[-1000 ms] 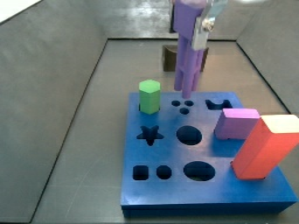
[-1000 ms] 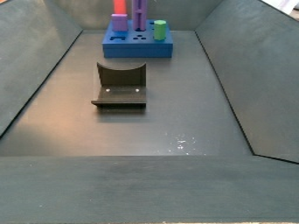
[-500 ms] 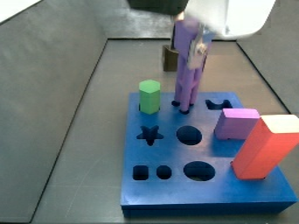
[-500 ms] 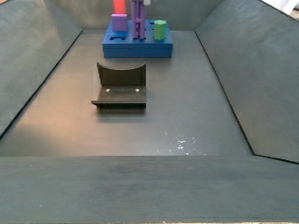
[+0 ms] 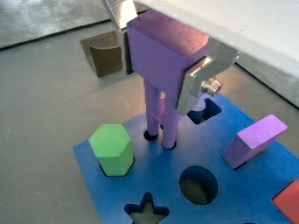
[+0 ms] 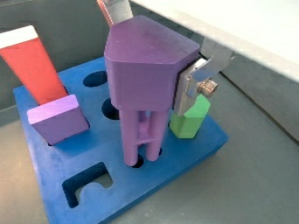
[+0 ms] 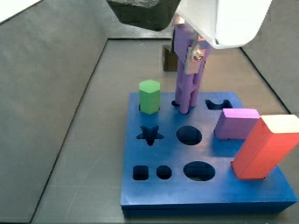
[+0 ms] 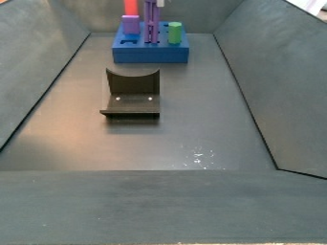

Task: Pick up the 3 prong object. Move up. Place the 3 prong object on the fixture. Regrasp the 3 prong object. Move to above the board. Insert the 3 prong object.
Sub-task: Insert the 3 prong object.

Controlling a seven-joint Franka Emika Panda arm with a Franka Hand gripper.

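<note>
My gripper (image 5: 162, 45) is shut on the 3 prong object (image 5: 163, 63), a light purple block that I hold upright with its prongs down. The prong tips (image 5: 163, 138) reach the blue board (image 5: 243, 199) at its three small holes, between the green peg and the notch-shaped hole. The same hold shows in a wrist view (image 6: 146, 79) and in one side view (image 7: 187, 74) (image 8: 151, 21). A silver finger (image 6: 195, 80) presses the block's side. The dark fixture (image 8: 132, 94) stands on the floor apart from the board (image 8: 147, 54), and it holds nothing.
On the board stand a green hexagonal peg (image 7: 149, 96), a pink-purple block (image 7: 239, 122) and a tall red block (image 7: 267, 144). Star, round and rounded-square holes are open near the board's front (image 7: 170, 188). Grey walls slope up around the floor.
My gripper has come down with the 3 prong object. Its prong tips were above the board and now reach the three small holes.
</note>
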